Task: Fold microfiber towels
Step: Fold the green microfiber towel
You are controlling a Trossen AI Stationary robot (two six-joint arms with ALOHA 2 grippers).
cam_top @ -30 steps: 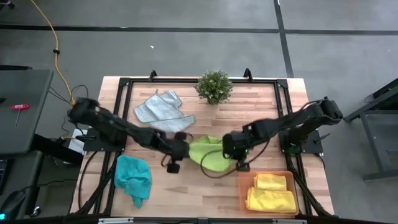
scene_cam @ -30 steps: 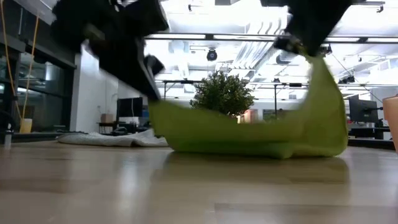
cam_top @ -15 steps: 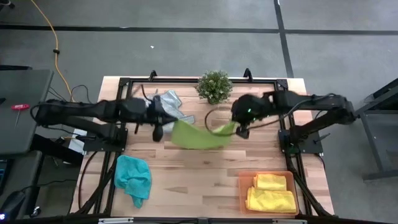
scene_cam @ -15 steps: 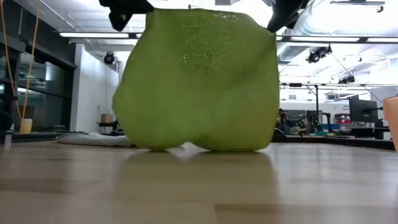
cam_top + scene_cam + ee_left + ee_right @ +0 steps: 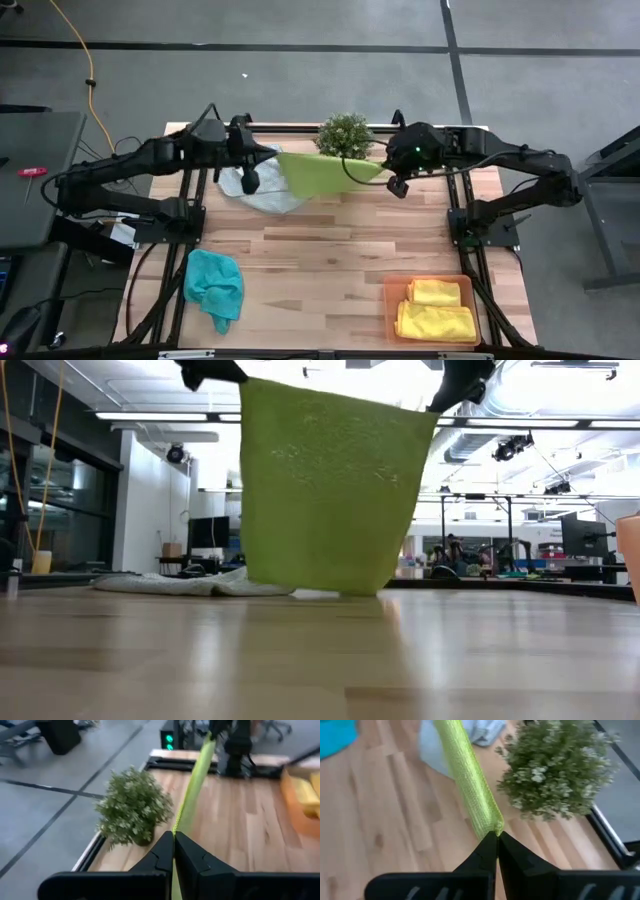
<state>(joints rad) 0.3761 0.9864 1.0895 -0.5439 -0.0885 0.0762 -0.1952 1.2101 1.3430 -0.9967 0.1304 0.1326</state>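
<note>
The left end effector [image 5: 252,182] pinches one upper corner of the lime green towel [image 5: 318,172], stretched taut and hanging above the table's [image 5: 330,270] far edge, just beside the potted plant [image 5: 345,137]. The right end effector [image 5: 398,185] pinches the other corner. The grey towel [image 5: 262,192] lies at the far left, the teal towel [image 5: 213,287] at the near-left corner, and the yellow towels [image 5: 436,310] sit in the orange tray [image 5: 389,308] at the near right. No writing is legible.

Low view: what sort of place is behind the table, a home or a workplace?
Probably a workplace: a lab or open-plan workshop. Behind the lime green towel are long ceiling light strips, exposed ducting, and desks with monitors. The high view shows a bare concrete floor.
</note>
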